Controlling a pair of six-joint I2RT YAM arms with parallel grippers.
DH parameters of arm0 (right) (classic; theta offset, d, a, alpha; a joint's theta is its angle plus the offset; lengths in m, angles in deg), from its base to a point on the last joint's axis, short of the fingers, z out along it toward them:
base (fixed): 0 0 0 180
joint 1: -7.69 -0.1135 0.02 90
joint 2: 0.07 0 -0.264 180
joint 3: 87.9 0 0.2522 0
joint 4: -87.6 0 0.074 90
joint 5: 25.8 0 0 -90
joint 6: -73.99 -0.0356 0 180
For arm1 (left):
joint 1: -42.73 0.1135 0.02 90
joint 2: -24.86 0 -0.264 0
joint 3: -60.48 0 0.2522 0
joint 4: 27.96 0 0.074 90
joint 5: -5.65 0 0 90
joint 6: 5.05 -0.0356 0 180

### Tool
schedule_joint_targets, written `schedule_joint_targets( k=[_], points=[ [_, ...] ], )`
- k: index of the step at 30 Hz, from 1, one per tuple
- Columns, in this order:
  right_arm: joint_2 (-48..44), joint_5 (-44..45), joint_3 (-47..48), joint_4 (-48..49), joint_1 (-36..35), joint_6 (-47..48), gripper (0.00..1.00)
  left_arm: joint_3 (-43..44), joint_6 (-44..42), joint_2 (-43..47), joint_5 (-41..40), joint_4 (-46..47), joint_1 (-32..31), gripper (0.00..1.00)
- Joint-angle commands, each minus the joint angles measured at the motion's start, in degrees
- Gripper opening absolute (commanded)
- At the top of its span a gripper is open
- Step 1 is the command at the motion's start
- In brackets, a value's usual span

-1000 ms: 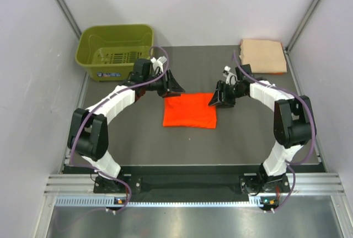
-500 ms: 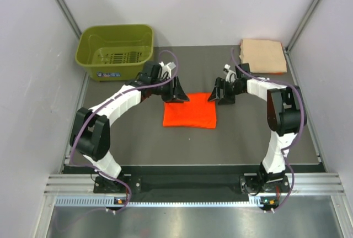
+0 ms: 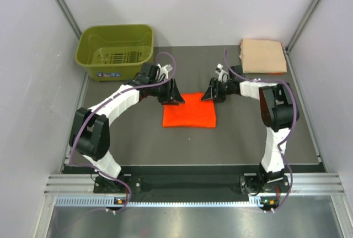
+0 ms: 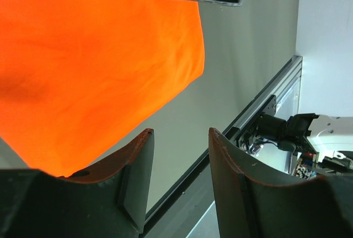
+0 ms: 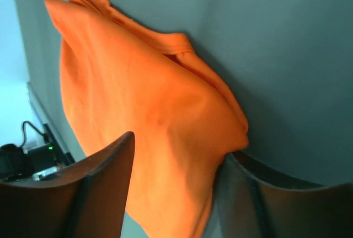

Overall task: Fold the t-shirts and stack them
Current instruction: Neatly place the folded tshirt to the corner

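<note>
We see the orange t-shirt [image 3: 190,112] lying folded mid-worktop [image 3: 237,138] with bare room along its near edge, the left pincer [image 3: 175,98] parted and empty at its far left corner, the right pincer [image 3: 208,95] spread astride its far right corner, and the peach t-shirt [image 3: 263,56] folded in the worktop's far right corner.

basket [image 3: 115,28] far-left on table [image 3: 138,138] | first shirt [image 3: 190,114] centre | second shirt [image 3: 263,56] far-right corner
</note>
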Motion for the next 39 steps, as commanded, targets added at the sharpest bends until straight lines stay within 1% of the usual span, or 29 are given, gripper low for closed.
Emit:
schedule_joint_targets(
  k=[1, 2, 4, 5, 7, 8, 9, 11, 12, 14, 15, 19, 20, 25, 27, 29, 32, 33, 39],
  points=[
    [4.07, 3.47, 0.3, 2.31, -3.24, -2.22, 0.5, 1.41, -1.87, 2.38, 0.49, -1.42, 1.16, 0.49],
    [4.43, 3.91, 1.08, 2.05, -3.76, -2.31, 0.37, 1.59, -1.78, 2.47, 0.66, -1.68, 1.33, 0.49],
    [4.43, 6.46, 2.23, 0.91, -4.82, -1.53, 0.26, 2.03, -1.69, 2.82, 1.45, -1.86, 1.77, 0.49],
    [4.25, 7.07, 3.1, 0.04, -5.0, -0.74, 0.14, 2.12, -1.69, 3.0, 1.54, -2.04, 1.86, 0.49],
    [3.82, 8.57, 3.99, -0.93, -5.09, 0.49, 0.04, 2.29, -1.6, 3.35, 1.63, -2.04, 2.21, 0.49],
    [3.2, 9.18, 5.56, -1.9, -5.09, 2.59, 0.0, 2.21, -1.6, 3.44, 1.72, -2.13, 2.3, 0.49],
    [2.76, 10.58, 6.53, -4.52, -5.18, 3.65, 0.0, 2.21, -1.6, 3.61, 1.72, -2.21, 2.56, 0.49],
    [0.66, 11.82, 9.17, -6.55, -5.18, 7.24, 0.0, 2.03, -1.6, 3.79, 1.55, -2.82, 2.83, 0.49],
    [-0.05, 14.7, 10.31, -10.22, -5.35, 8.83, 0.0, 1.94, -1.69, 4.05, 1.37, -3.0, 3.09, 0.49],
    [-2.24, 18.4, 13.81, -14.19, -5.53, 13.04, 0.0, 1.59, -1.69, 4.41, 0.67, -3.79, 3.36, 0.49],
    [-3.12, 22.25, 14.79, -16.91, -5.79, 14.29, 0.0, 1.07, -1.69, 4.67, 0.75, -4.14, 3.44, 0.49],
    [-6.64, 29.21, 18.66, -20.61, -6.05, 18.86, 0.0, -0.87, -0.03, 5.11, 0.84, -4.94, 3.62, 0.49],
    [-7.43, 30.53, 19.37, -21.23, -6.06, 21.22, 0.0, -1.39, 0.67, 5.37, 0.58, -4.85, 3.62, 0.48],
    [-9.63, 38.8, 22.7, -20.71, -5.97, 24.66, 0.0, -8.77, 5.51, 10.73, -0.74, -1.34, 3.53, 0.48],
    [-9.55, 41.17, 24.46, -20.8, -6.05, 25.81, 0.0, -10.27, 5.34, 12.05, -1.18, -2.21, 3.53, 0.48],
    [-9.2, 42.49, 27.36, -21.41, -5.97, 26.77, 0.0, -10.71, 4.38, 12.49, -2.23, -4.23, 3.62, 0.48],
    [-8.32, 42.5, 29.92, -21.33, -5.97, 27.66, 0.0, -11.59, 4.11, 12.84, -2.41, -4.5, 3.62, 0.48],
    [-7.88, 43.98, 30.44, -20.72, -5.97, 27.74, 0.0, -11.59, 3.93, 12.76, -2.32, -4.5, 3.62, 0.48],
    [-1.99, 49.17, 39.49, -21.77, -5.36, 29.85, 0.0, -9.93, 2.45, 12.49, -2.85, -6.6, 3.62, 0.48]
  ],
)
